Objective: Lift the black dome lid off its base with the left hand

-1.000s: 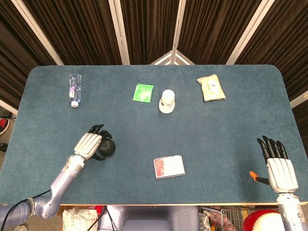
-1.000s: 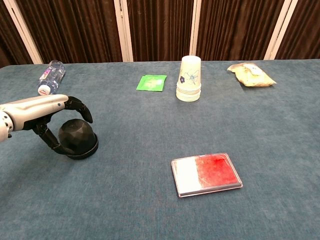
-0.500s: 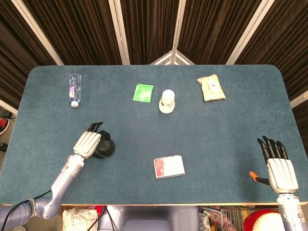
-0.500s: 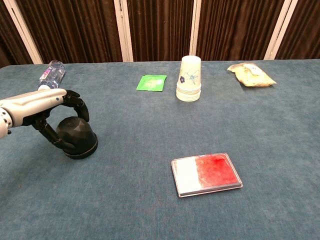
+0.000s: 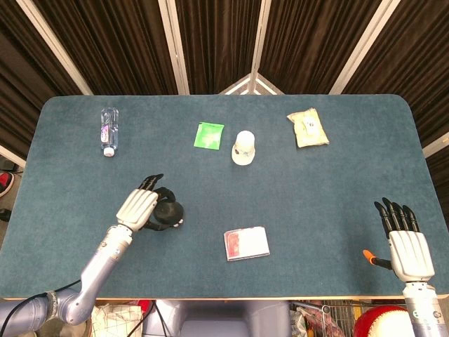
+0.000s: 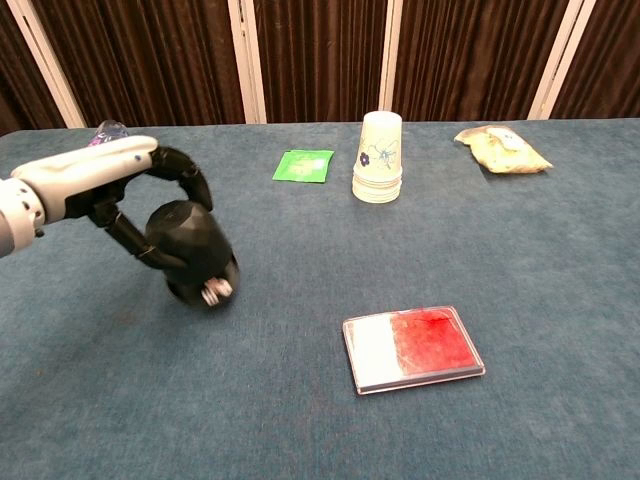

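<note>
Head view: my left hand (image 5: 138,208) has its fingers wrapped on the black dome lid (image 5: 169,213), front-left part of the desk (image 5: 337,168), left of the red-and-white card case (image 5: 246,243). Right hand (image 5: 409,247) hovers flat at the front-right edge, fingers spread, holding nothing. I can't make out a base from up here.

Chest view: the lid (image 6: 192,250) looks clear of the desk and tipped, crown up toward the hand (image 6: 95,187), underside facing down and right; something silvery (image 6: 213,291) shows there. No obvious long axis, it's round; its dome axis leans off vertical. I see no base left on the desk under it, so it may have come up with the lid, can't tell.

To do this well: level the wrist so the axis goes vertical, keep the grip firm, lift straight up, check the base stays behind.
</note>
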